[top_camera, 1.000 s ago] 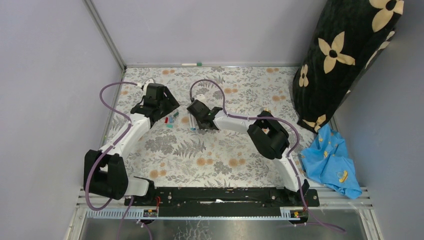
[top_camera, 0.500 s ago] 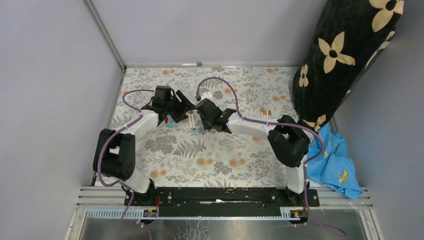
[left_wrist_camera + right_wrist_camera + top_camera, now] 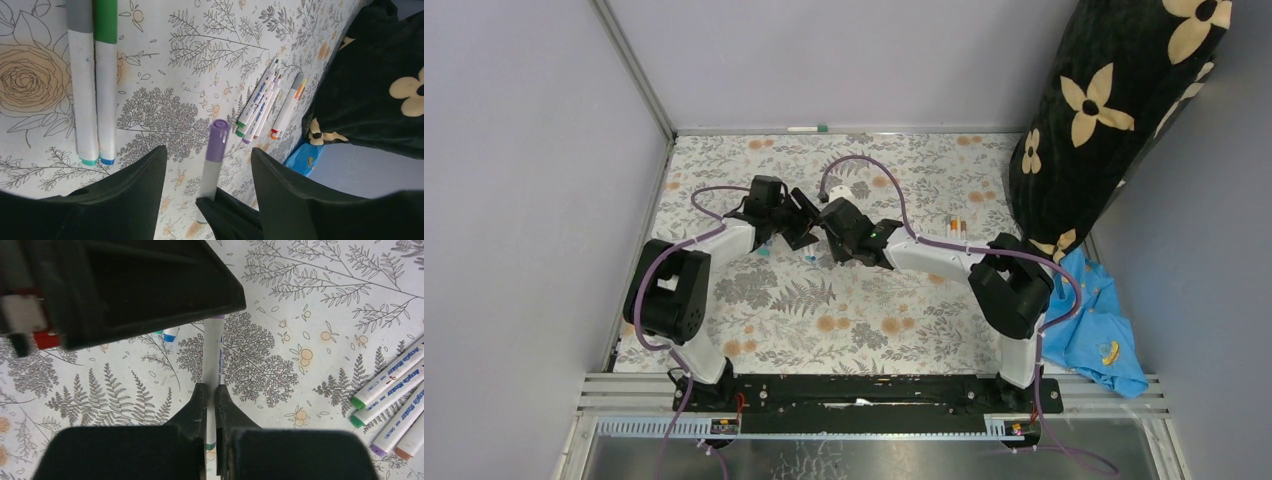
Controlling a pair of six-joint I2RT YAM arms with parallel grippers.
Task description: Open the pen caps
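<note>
Left end effector (image 3: 207,155) advanced, open flanking purple cap (image 3: 218,141); right end effector (image 3: 210,390) clamps pen (image 3: 214,347).

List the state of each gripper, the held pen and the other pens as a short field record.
right gripper: shut on the white barrel of the purple-capped pen
left gripper: open, jaws on either side of the purple cap, not closed on it
purple cap: on its pen, not yet pulled off
loose pens: grey-capped pen and green-capped pen, side by side on the table
pen cluster: lying near the black flowered bag
</note>
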